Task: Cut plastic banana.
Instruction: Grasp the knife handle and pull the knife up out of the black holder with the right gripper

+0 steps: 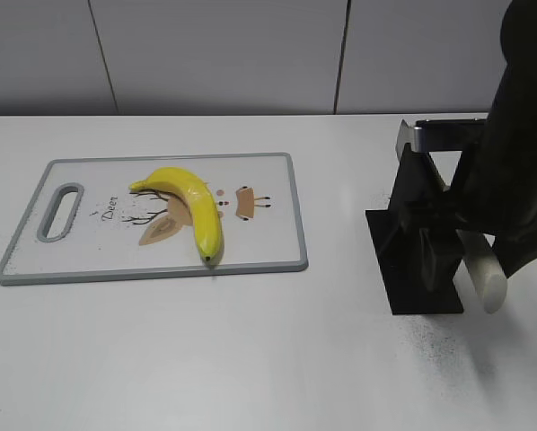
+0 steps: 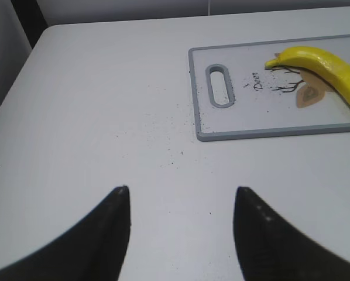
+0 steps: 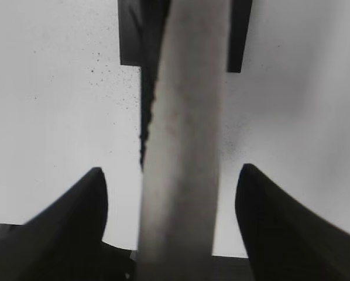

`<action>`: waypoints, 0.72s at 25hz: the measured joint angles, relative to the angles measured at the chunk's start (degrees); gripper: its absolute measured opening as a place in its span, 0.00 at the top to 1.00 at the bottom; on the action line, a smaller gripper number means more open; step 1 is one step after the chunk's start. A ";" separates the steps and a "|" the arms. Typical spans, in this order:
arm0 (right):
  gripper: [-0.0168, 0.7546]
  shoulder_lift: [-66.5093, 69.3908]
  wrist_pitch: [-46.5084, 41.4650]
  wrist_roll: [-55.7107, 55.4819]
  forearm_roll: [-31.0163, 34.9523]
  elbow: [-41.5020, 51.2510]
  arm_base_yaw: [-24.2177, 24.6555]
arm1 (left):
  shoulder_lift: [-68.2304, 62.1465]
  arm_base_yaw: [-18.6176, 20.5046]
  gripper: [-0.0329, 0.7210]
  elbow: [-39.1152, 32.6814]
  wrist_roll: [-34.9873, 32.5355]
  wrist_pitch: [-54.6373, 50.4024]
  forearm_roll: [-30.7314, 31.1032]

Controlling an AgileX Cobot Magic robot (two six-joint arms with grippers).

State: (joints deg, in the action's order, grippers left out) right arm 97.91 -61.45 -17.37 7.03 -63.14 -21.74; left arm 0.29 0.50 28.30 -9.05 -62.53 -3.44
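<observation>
Yellow plastic banana (image 1: 190, 204) lies on the cutting board (image 1: 277, 260), far-left to near-right, on the table's (image 1: 250, 359) left. Right end effector (image 3: 172, 193), well to its right, is wide around the pale knife handle (image 1: 487, 278) in the black holder (image 1: 421, 251). Left end effector (image 2: 181, 202) is wide, empty.

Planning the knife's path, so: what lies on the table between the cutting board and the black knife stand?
Nothing: in the exterior view, only bare white table separates the cutting board from the black knife stand.
</observation>
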 joint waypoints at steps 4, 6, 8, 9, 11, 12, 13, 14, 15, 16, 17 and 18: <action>0.69 0.31 -1.44 -0.32 1.17 -0.04 0.00 | 0.00 0.00 0.23 0.00 0.00 0.00 0.00; 0.73 0.31 -1.72 -1.11 1.31 -0.04 0.00 | 0.00 0.00 0.23 0.00 0.00 0.00 0.00; 0.73 0.31 -1.84 -1.32 1.67 -0.04 0.00 | 0.00 0.00 0.23 0.00 0.00 0.00 0.00; 0.73 0.31 -1.84 -1.33 1.72 -0.04 0.00 | 0.00 0.00 0.23 0.00 0.00 0.00 0.00; 0.73 0.31 -1.84 -1.37 1.79 -0.04 0.00 | 0.00 0.00 0.23 0.00 0.00 0.00 0.00; 0.73 0.31 -1.84 -1.49 1.79 -0.04 0.00 | 0.00 0.00 0.23 0.00 0.00 0.00 0.00; 0.73 0.31 -1.84 -1.54 1.79 -0.04 0.00 | 0.00 0.00 0.23 0.00 0.00 0.00 0.00; 0.73 0.17 -1.84 -1.59 1.79 -0.04 0.00 | 0.00 0.00 0.23 0.00 0.00 0.00 0.00; 0.73 -0.27 -1.84 -1.79 1.95 -0.04 0.00 | 0.00 0.00 0.23 0.00 0.00 0.00 0.00; 0.73 -0.88 -1.99 -1.90 2.10 -0.12 0.00 | 0.00 0.00 0.23 0.00 0.00 0.00 0.00; 0.73 -1.47 -2.32 -1.97 2.38 -0.45 0.00 | 0.00 0.00 0.23 0.00 0.00 0.00 0.00; 0.73 -2.24 -2.55 -2.02 2.43 -0.85 0.00 | 0.00 0.00 0.23 0.00 0.00 0.00 0.00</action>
State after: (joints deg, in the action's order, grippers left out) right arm 95.67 -64.00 -19.39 9.46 -63.99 -21.74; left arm 0.29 0.50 28.30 -9.05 -62.53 -3.44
